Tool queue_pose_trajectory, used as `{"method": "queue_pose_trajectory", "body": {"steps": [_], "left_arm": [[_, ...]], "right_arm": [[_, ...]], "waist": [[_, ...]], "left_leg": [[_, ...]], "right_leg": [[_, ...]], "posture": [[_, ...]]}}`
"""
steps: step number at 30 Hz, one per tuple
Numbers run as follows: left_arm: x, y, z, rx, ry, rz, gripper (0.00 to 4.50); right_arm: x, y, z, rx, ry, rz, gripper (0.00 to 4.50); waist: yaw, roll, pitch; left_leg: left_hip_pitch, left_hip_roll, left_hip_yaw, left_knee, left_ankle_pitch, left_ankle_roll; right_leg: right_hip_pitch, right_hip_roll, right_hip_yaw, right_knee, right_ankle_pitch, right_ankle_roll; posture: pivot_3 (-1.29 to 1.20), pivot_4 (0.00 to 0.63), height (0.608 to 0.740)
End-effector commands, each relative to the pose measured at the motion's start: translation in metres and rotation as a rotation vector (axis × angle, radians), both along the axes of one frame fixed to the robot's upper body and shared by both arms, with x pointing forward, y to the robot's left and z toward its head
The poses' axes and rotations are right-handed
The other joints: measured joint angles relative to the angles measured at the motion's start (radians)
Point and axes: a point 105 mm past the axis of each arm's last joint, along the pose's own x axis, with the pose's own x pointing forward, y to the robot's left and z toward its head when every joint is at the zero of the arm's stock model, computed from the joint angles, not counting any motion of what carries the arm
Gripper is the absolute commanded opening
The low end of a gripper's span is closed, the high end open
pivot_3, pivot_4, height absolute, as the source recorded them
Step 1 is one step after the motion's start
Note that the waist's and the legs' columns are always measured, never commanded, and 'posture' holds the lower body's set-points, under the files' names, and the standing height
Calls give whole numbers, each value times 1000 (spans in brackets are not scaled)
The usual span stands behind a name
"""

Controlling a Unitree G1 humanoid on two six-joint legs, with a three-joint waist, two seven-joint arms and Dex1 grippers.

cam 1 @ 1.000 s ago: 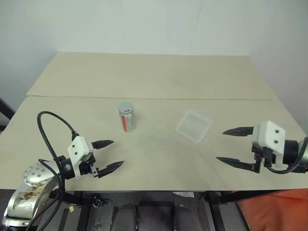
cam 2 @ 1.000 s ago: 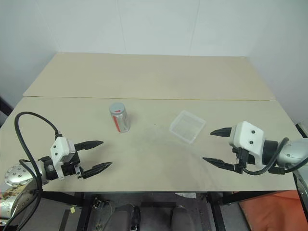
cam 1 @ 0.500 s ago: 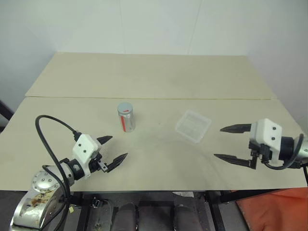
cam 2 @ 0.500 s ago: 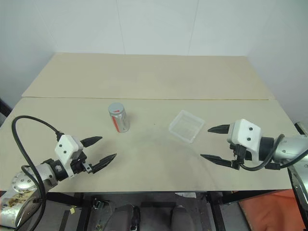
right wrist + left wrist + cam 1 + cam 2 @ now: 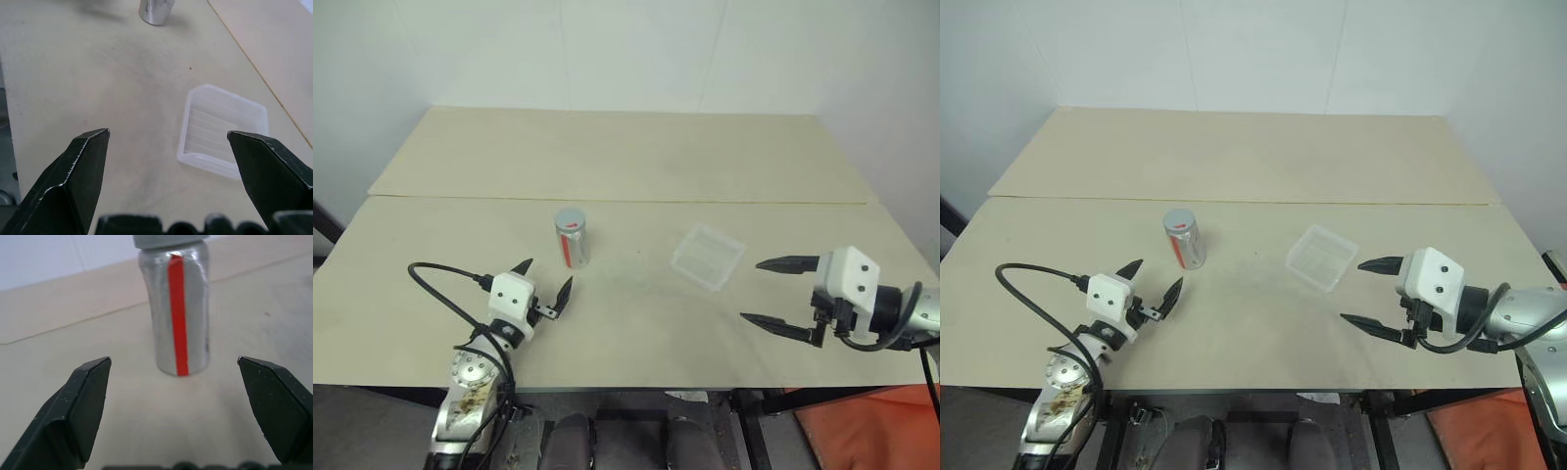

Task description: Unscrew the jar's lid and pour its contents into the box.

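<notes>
The jar (image 5: 572,240) stands upright on the table, silvery with a red stripe, and the grey lid (image 5: 569,217) sits on top of it. In the left wrist view the jar (image 5: 178,308) is straight ahead between the fingers, a short way off. My left gripper (image 5: 542,280) is open and empty, pointing at the jar from the near side. The clear shallow box (image 5: 707,256) lies to the right of the jar. My right gripper (image 5: 767,292) is open and empty, just right of the box (image 5: 222,129), aimed toward it.
A pale wooden table (image 5: 626,323) carries everything, with a second panel (image 5: 626,157) joined behind it along a seam. White walls close the back. A black cable (image 5: 445,284) loops off the left wrist over the table's front left.
My left gripper swung from pointing right to pointing forward at the jar and moved closer to it. The right gripper stayed in place.
</notes>
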Motion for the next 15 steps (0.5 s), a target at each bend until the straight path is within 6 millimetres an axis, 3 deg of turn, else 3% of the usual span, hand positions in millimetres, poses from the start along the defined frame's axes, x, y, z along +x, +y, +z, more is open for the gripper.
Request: {"method": "queue_pose_trajectory", "body": {"steps": [1, 15], "left_arm": [[8, -4, 10, 25, -97, 4, 4490], [33, -27, -4, 22, -131, 14, 4490]], "right_arm": [[-2, 3, 10, 7, -42, 0, 4500], [6, -3, 22, -12, -98, -50, 4500]], "waist": [[0, 0, 0], [-1, 0, 0]], "left_leg": [[0, 0, 0, 0, 0, 0], [0, 0, 0, 0, 0, 0]], "right_leg": [[0, 0, 0, 0, 0, 0], [1, 0, 0, 0, 0, 1]], "posture": [[0, 150, 740], [0, 150, 740]]}}
